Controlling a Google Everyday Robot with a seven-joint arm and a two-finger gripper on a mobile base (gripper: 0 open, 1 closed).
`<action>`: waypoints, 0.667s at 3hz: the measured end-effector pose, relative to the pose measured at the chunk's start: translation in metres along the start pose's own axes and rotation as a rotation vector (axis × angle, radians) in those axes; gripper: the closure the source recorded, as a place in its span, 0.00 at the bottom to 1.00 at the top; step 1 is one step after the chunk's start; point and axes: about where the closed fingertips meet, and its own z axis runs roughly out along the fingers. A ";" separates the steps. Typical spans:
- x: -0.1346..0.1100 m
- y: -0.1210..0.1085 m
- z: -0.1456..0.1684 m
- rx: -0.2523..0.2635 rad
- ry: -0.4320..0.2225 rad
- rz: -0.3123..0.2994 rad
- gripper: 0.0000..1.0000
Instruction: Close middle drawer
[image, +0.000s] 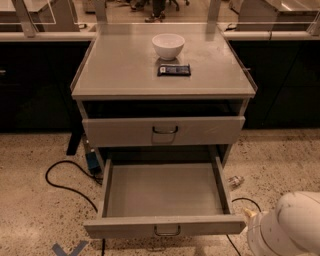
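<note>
A white bowl (168, 45) sits on the cabinet top (120, 75) — dark packet (174, 70) just in front — black cable (46, 175) across the floor (30, 215).

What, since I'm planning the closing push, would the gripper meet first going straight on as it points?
Cannot tell: the gripper is out of view. Only a white arm part shows, lower right, beside the open middle drawer.
</note>
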 end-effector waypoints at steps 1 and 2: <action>0.007 -0.001 0.034 -0.078 -0.058 -0.084 0.00; 0.008 0.003 0.045 -0.104 -0.069 -0.109 0.00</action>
